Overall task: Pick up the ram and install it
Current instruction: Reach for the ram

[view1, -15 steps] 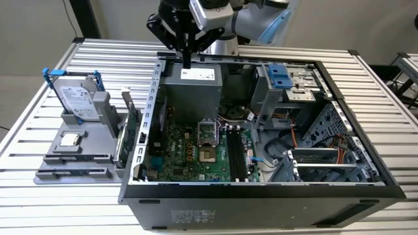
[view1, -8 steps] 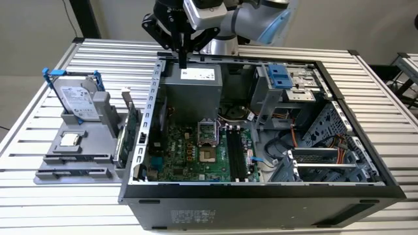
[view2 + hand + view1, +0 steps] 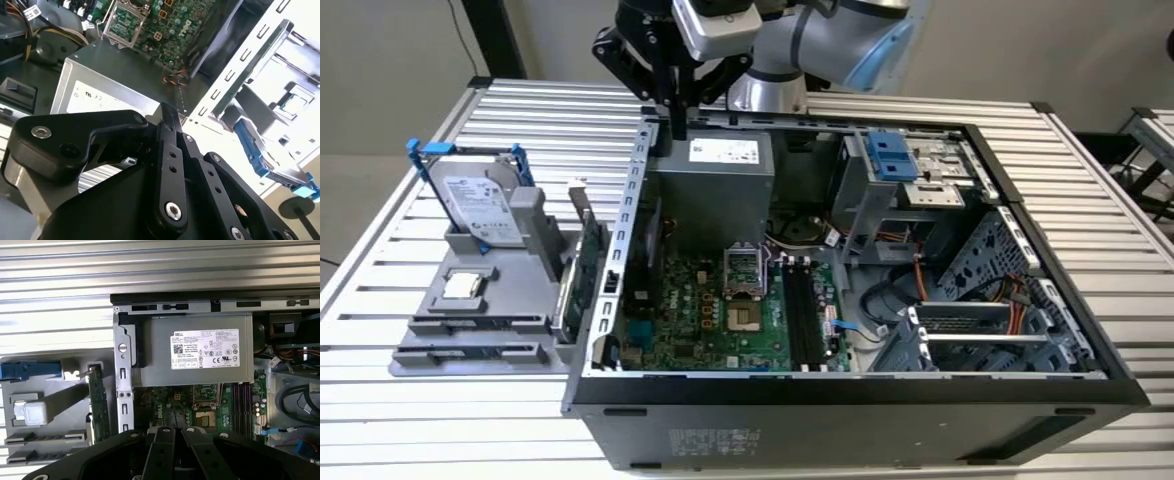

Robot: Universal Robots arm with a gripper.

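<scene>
The gripper hangs above the back edge of the open computer case, directly over the grey power supply. Its two black fingers are drawn together to a narrow point and I see nothing between them, so it carries nothing.

The ram is not under the tool. I take it to be one of the two thin dark sticks in the long slots at the front of the grey holder. It is lower than the fingertips and off toward the exterior view's left of them, outside the case wall. A larger green card stands just beside it.

The step in hand, as I judge it, is the reach for the ram; the pick is not yet done. To do it well, the fingers should open wide before they descend. The pads should face the two flat sides of the stick, and the tool should come straight down on the middle of its top edge. The stick is thin, so a firm but gentle hold should be enough.
</scene>
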